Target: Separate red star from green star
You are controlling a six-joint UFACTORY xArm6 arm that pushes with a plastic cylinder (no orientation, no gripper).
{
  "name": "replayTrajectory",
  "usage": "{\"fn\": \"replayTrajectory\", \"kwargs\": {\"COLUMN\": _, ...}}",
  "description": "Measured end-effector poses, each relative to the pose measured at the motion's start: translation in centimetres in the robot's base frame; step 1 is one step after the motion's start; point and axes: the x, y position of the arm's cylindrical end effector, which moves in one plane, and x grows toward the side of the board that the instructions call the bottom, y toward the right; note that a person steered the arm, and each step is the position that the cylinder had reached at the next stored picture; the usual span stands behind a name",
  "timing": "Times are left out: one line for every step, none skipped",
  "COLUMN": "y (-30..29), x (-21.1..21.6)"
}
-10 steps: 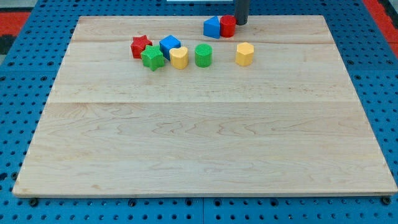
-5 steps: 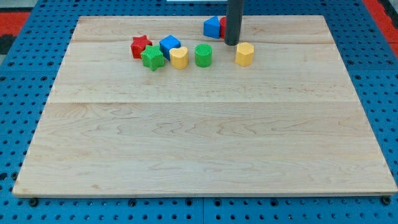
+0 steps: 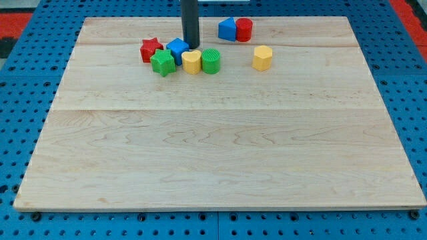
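Note:
The red star (image 3: pixel 151 49) lies at the upper left of the wooden board (image 3: pixel 220 173), touching the green star (image 3: pixel 163 63) just below and right of it. My tip (image 3: pixel 191 45) stands right of the blue cube (image 3: pixel 177 48), right beside it and above the yellow heart-like block (image 3: pixel 192 63). The tip is to the right of both stars, with the blue cube between them.
A green cylinder (image 3: pixel 211 61) sits against the yellow block. A yellow hexagonal block (image 3: pixel 263 58) lies alone to the right. A blue block (image 3: pixel 227 29) and a red cylinder (image 3: pixel 244 29) sit together near the top edge.
My tip has moved left from beside the red cylinder, past the green cylinder, to the blue cube. The green cylinder has shifted slightly left against the yellow block.

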Motion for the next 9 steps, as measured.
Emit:
{"fn": "replayTrajectory", "kwargs": {"y": -2.9, "x": -4.6}}
{"fn": "replayTrajectory", "kwargs": {"y": -8.6, "x": -7.0}}
{"fn": "replayTrajectory", "kwargs": {"y": -18.2, "x": -4.2}}
{"fn": "replayTrajectory", "kwargs": {"y": -19.3, "x": -0.4}}
{"fn": "replayTrajectory", "kwargs": {"y": -13.9, "x": 2.5}}
{"fn": "replayTrajectory", "kwargs": {"y": -13.0, "x": 6.0}}
{"fn": "replayTrajectory", "kwargs": {"y": -8.5, "x": 7.3}}
{"fn": "replayTrajectory", "kwargs": {"y": -5.9, "x": 5.4}}
{"fn": "replayTrajectory", "kwargs": {"y": -6.9, "x": 3.5}}
